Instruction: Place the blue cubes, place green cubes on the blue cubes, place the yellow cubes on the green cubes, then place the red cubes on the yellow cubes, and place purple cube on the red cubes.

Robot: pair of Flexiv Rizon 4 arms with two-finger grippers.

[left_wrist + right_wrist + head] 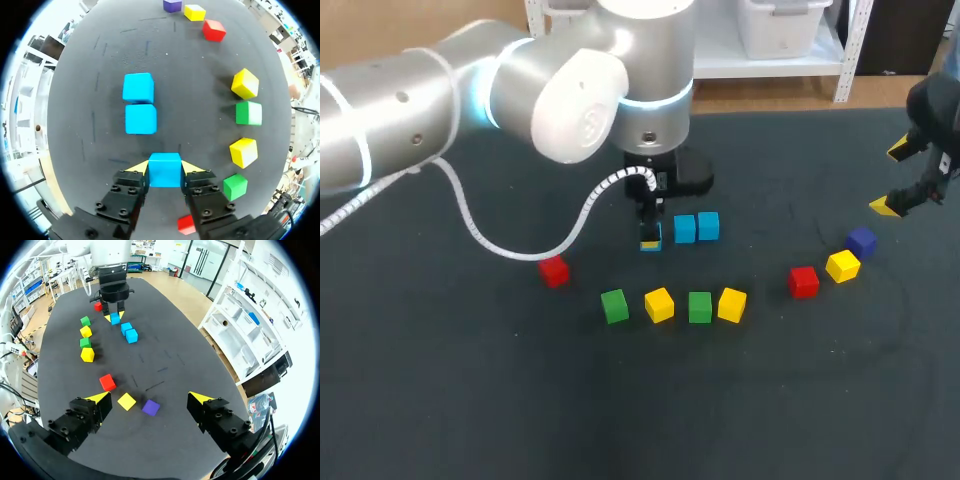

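1. The left jaws are closed on the held blue cube (164, 171), which is pinched from two sides by the yellow tips.
2. The held blue cube is kept in line with the near blue cube (140, 119) and the far blue cube (138, 87), just short of the near one. This is judged to be the third base block, set to extend that row.
3. Contact with the counter (470, 400) can't be confirmed; the cube is probably at or just above it.
4. Two green cubes (614, 306) (699, 306) and two yellow cubes (659, 304) (732, 304) are laid alternately in a row, apart from one another, with the lone red cube (554, 271) beyond one end.
5. The right jaws are spread wide with nothing held. They are parked over the second red cube (107, 382), third yellow cube (126, 401) and purple cube (150, 408) (clear of the left arm's work area).
6. Nothing is stacked yet, so only the base layer is in hand.
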